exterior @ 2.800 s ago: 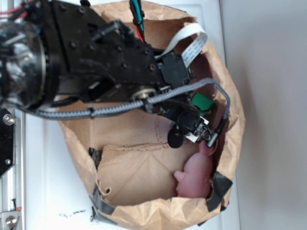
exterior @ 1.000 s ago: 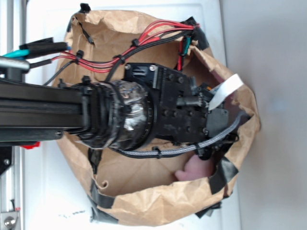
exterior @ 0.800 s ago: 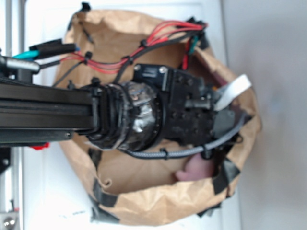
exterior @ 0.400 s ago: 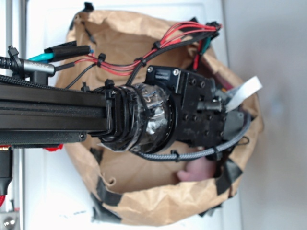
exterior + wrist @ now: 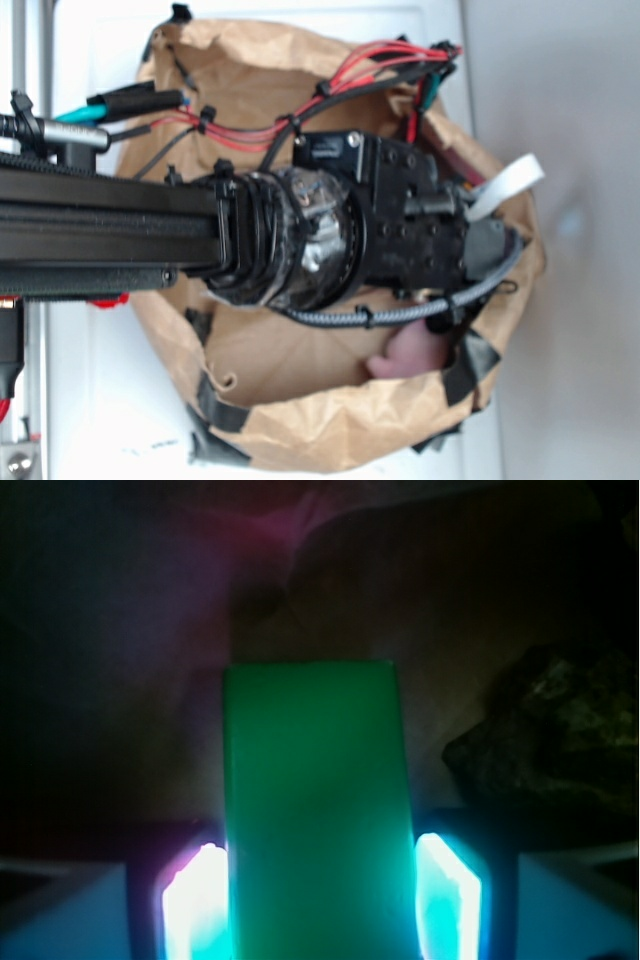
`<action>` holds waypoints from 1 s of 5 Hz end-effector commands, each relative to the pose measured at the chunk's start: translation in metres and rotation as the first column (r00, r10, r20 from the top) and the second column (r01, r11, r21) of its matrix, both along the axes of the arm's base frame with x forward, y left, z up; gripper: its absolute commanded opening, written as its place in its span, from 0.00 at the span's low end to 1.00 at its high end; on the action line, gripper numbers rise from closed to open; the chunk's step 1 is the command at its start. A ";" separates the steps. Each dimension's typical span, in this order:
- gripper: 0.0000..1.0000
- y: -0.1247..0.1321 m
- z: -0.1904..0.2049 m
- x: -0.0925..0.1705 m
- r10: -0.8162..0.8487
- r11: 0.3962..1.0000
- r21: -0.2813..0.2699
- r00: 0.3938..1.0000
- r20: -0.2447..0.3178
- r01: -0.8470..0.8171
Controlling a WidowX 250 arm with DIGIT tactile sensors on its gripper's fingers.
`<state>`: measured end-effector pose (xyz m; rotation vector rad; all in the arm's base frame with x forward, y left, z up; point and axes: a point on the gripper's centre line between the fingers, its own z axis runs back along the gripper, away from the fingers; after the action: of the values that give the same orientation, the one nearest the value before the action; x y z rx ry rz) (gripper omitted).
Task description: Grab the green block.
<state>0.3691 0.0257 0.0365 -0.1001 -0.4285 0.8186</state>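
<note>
In the wrist view the green block [image 5: 315, 800] stands upright between my two glowing fingertips [image 5: 195, 905], and each pad lies flush against one of its sides. My gripper [image 5: 318, 885] is shut on it. In the exterior view the block and the jaws are hidden beneath the black wrist body [image 5: 410, 235], which reaches down into the brown paper bag [image 5: 330, 440] at its right side.
A pink plush toy [image 5: 408, 352] lies inside the bag just below the wrist. A dark brown lumpy object [image 5: 550, 730] sits right of the block. The bag's paper walls stand close around the gripper. Red and black cables [image 5: 330, 85] hang over the bag's upper part.
The arm has swung over and down into the bag's right side, covering the block. Over the last second the wrist shifted slightly right, pressing the bag wall outward.
</note>
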 end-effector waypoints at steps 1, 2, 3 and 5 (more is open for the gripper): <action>0.00 0.008 0.061 0.005 -0.064 0.995 -0.073 0.992 0.109 0.072; 0.00 0.008 0.101 -0.018 -0.165 0.979 -0.110 0.982 0.093 0.174; 0.00 0.007 0.129 -0.032 -0.219 0.959 -0.165 0.972 0.082 0.230; 0.00 0.011 0.166 -0.047 -0.321 0.940 -0.114 0.946 0.033 0.323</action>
<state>0.3164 0.0298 0.1735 -0.2748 -0.2833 0.5156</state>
